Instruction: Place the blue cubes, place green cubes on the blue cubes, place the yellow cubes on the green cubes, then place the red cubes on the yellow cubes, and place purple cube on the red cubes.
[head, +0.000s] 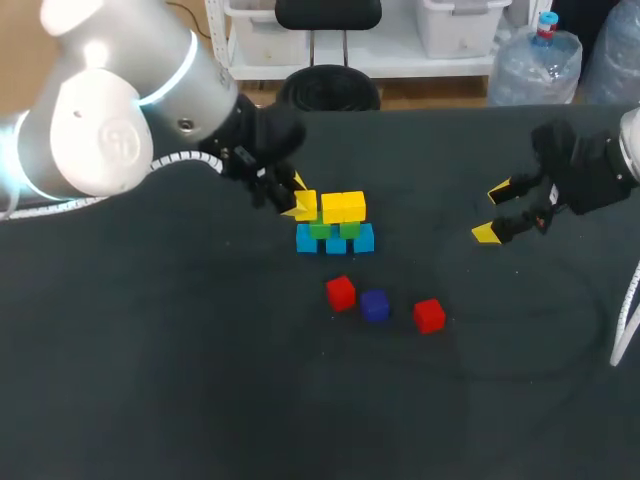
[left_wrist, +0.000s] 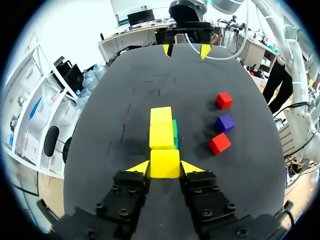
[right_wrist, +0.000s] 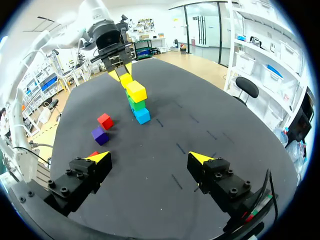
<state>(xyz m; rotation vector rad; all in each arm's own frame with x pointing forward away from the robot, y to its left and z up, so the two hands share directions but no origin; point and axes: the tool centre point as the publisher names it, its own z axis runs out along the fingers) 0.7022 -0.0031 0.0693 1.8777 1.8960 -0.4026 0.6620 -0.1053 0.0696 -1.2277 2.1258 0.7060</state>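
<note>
Blue cubes (head: 362, 240), green cubes (head: 349, 229) and two yellow cubes (head: 343, 207) stacked mid-table (head: 150, 380). Left gripper (left_wrist: 165, 166) clamps third yellow cube (head: 306, 204) at the stack's left end. Red cubes (head: 340, 293) and purple cube (head: 374, 305) loose toward the front edge, not yet placed. Right gripper (head: 492, 212) wide, empty, near the right edge

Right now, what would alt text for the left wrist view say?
The left jaws grip a yellow cube from both sides, in line with two yellow cubes stacked on green cubes. Two red cubes and a purple cube lie beside them.
</note>
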